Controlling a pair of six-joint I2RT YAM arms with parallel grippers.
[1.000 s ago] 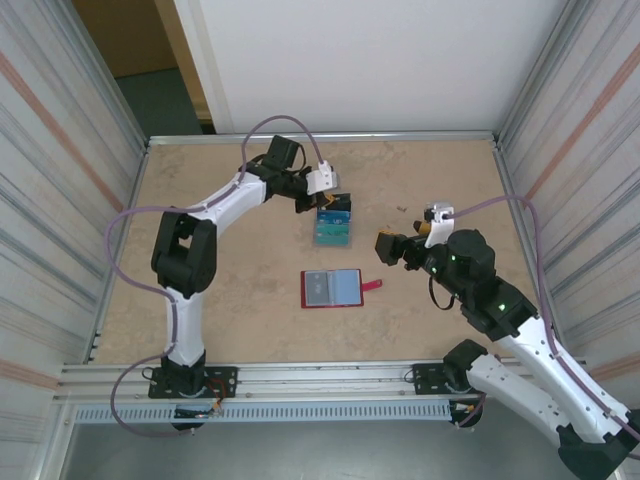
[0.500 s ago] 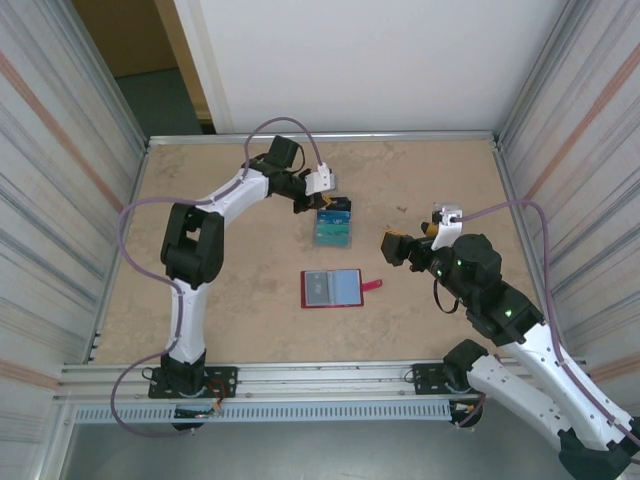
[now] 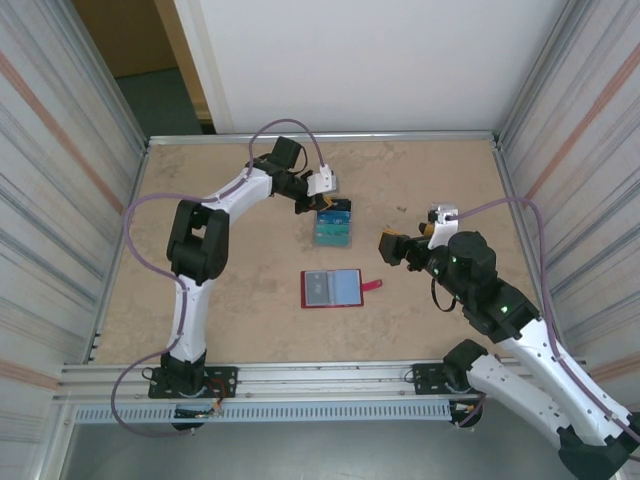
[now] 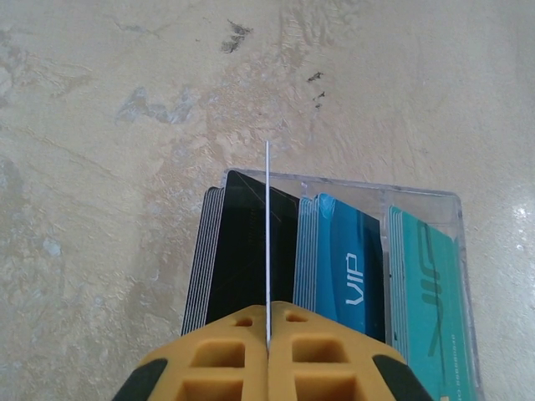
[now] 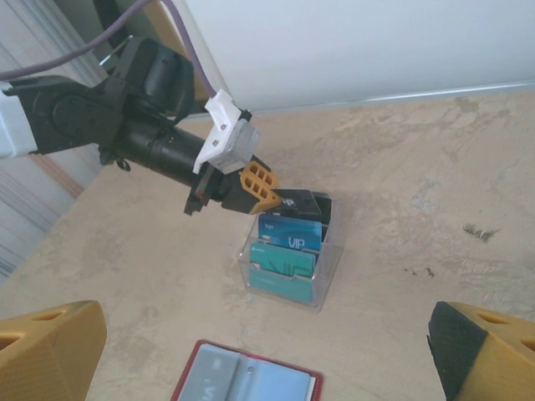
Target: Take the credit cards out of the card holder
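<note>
A credit card (image 4: 267, 225) is pinched above the clear tray (image 4: 435, 197) by the left gripper (image 4: 267, 324); right of it, the right gripper (image 3: 388, 247) is spread wide.

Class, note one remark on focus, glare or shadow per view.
Left wrist: glare on the table at right; clear card tray sharp. Right wrist: right pincer, its fingers blurred at the bottom corners. Top external: even light, faint shadows.

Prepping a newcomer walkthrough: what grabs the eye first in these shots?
The left tool, shut on a thin card seen edge-on, over a clear tray of black, blue and teal card stacks at the far middle of the table. Nearer, the red card holder lies open and flat at centre, with the right tool wide open just right of it.
</note>
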